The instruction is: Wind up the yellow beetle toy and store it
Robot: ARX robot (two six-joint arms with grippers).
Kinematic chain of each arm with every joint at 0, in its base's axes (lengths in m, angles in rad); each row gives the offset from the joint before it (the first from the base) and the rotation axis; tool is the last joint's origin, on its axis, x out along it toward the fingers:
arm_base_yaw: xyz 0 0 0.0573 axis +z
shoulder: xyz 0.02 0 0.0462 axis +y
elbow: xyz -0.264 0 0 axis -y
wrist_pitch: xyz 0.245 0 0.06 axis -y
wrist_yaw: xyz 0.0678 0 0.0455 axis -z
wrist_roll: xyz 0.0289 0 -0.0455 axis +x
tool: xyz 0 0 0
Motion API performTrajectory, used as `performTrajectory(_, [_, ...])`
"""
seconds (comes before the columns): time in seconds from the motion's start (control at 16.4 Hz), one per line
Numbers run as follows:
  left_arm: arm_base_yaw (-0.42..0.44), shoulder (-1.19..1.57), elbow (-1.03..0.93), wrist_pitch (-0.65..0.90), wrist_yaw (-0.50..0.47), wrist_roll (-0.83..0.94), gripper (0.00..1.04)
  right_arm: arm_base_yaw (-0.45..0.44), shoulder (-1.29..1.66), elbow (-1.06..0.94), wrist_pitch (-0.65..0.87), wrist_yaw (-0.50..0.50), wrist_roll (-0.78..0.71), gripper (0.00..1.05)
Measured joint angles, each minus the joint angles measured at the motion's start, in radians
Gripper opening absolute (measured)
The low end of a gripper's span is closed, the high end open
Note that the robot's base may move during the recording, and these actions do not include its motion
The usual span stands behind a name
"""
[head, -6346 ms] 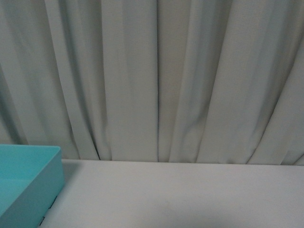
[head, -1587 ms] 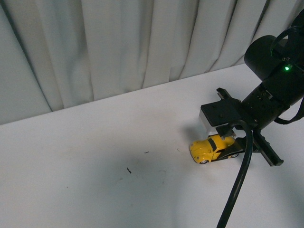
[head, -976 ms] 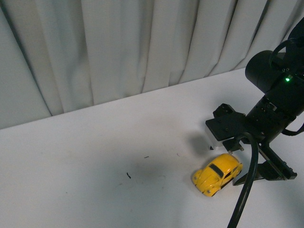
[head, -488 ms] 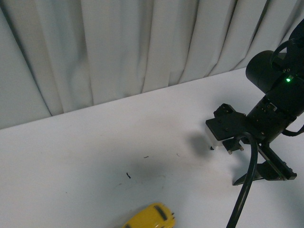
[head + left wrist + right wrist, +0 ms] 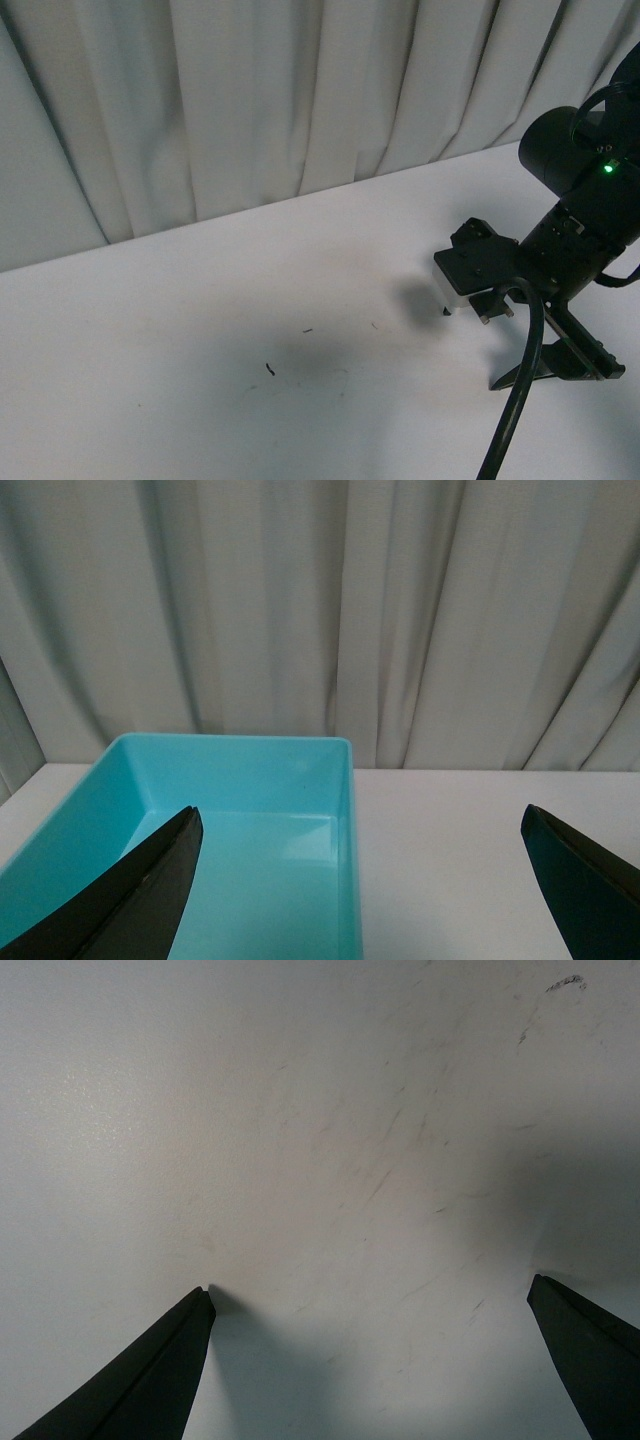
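The yellow beetle toy shows in no view at this moment. My right gripper point(image 5: 550, 365) hovers low over the white table point(image 5: 200, 320) at the right, open, with nothing between its fingers. In the right wrist view, only bare, scuffed tabletop lies under the right gripper point(image 5: 370, 1295). My left gripper point(image 5: 360, 820) is open and empty. It faces an empty teal bin point(image 5: 230, 742), whose right wall runs between the jaws.
A pale curtain point(image 5: 250, 110) hangs along the table's far edge. Small dark specks point(image 5: 270, 369) mark the tabletop near the middle. The right arm's black cable point(image 5: 512, 410) drops toward the front edge.
The yellow beetle rolled away from my open right gripper toward the near left and left the front view at its bottom edge. The right gripper has stayed in place.
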Motion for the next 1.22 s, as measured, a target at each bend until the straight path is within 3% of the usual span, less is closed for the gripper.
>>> performTrajectory(0.31, [0.000,0.000,0.000,0.000,0.000,0.000,0.98,0.024,-0.012,-0.008,0.002,-0.022,-0.001,0.98])
performTrajectory(0.37, [0.000,0.000,0.000,0.000,0.000,0.000,0.98,0.081,-0.071,-0.039,0.015,-0.081,-0.019,0.98])
performTrajectory(0.61, [0.000,0.000,0.000,0.000,0.000,0.000,0.98,0.112,-0.254,-0.027,-0.006,-0.202,-0.028,0.98])
performTrajectory(0.92, [0.000,0.000,0.000,0.000,0.000,0.000,0.98,0.051,-0.447,0.082,-0.098,-0.283,-0.029,0.98])
performTrajectory(0.98, [0.000,0.000,0.000,0.000,0.001,0.000,0.98,0.077,-0.554,-0.080,0.389,-0.081,0.206,0.87])
performTrajectory(1.1, [0.000,0.000,0.000,0.000,0.000,0.000,0.98,0.143,-0.772,-0.422,0.932,0.151,0.787,0.63])
performTrajectory(1.16, [0.000,0.000,0.000,0.000,0.000,0.000,0.98,0.161,-0.865,-0.499,1.070,0.206,1.048,0.52])
performTrajectory(1.22, [0.000,0.000,0.000,0.000,0.000,0.000,0.98,0.185,-0.998,-0.538,1.084,0.242,1.303,0.40])
